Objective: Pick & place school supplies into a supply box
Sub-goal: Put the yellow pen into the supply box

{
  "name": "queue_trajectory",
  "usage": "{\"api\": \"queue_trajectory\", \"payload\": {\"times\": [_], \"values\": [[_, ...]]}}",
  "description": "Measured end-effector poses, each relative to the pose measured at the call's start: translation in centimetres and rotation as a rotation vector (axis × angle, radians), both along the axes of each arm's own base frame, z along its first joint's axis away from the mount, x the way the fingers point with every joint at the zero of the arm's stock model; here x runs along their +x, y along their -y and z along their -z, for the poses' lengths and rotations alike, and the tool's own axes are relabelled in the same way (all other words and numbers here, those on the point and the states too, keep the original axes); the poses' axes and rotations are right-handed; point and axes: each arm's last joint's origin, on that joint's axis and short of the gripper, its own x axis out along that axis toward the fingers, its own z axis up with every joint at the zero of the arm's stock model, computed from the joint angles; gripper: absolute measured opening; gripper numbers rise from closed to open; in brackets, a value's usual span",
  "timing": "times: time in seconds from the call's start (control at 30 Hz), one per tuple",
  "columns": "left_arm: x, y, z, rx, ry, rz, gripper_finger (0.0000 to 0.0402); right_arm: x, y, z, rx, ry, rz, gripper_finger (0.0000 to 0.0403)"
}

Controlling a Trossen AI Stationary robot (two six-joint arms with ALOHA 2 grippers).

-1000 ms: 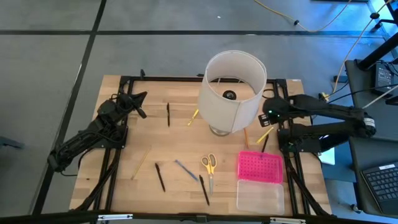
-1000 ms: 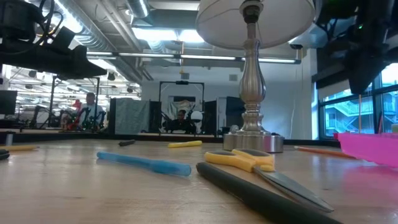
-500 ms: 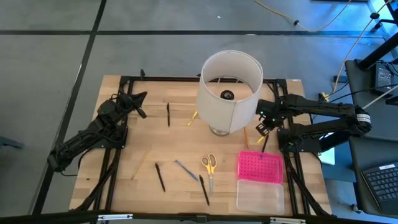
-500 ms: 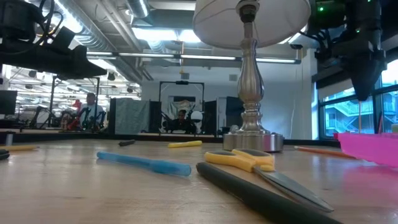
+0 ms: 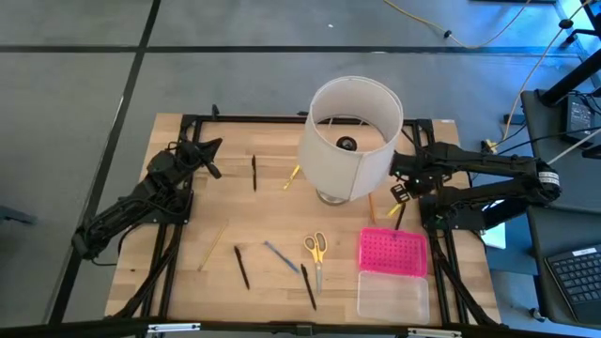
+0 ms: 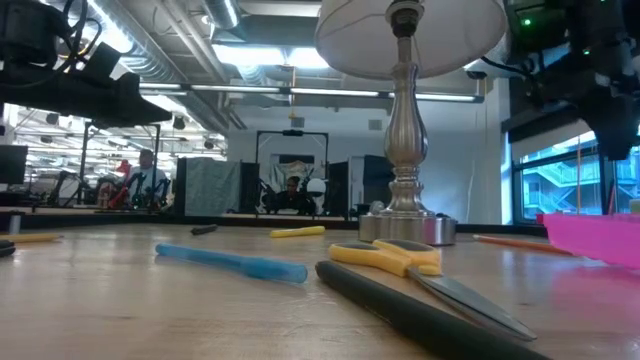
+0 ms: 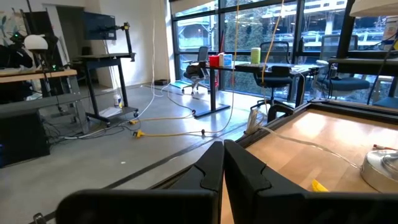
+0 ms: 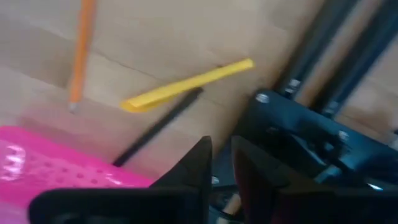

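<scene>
Scattered supplies point(image 5: 315, 247); open pink-lidded box point(image 5: 392, 269).

A white-shaded lamp point(image 5: 348, 139) on a silver base point(image 6: 407, 226) is seen near the wooden table's point(image 5: 207, 202) far edge, right of centre.

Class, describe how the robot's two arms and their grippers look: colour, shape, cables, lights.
Both arms are black and jointed. The left arm carries loose black cables near its wrist. The right arm shows a small green light near its wrist. The left gripper and right gripper each have two flat dark fingers.
</scene>
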Motion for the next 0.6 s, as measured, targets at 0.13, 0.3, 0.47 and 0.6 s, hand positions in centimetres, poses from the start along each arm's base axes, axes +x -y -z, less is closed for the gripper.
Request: {"api": "queue_trajectory", "payload": {"times": [0.13, 0.3, 0.47, 0.6], "values": [[0.0, 0.0, -0.01, 0.0, 0.0, 0.0, 0.0006, -0.17, 0.16, -0.02, -0.059, -0.029, -0.034, 0.0124], [0.0, 0.0, -0.01, 0.0, 0.0, 0.0, 0.0006, -0.13, 0.31, -0.03, -0.09, -0.042, -0.173, 0.0191], [0.0, 0.0, -0.01, 0.0, 0.0, 0.0, 0.0006, -0.12, 0.3, -0.03, -0.091, -0.038, -0.146, 0.0225], [0.0, 0.0, -0.01, 0.0, 0.0, 0.0, 0.0006, -0.02, 0.29, -0.02, -0.094, -0.023, -0.081, 0.0231]]}}
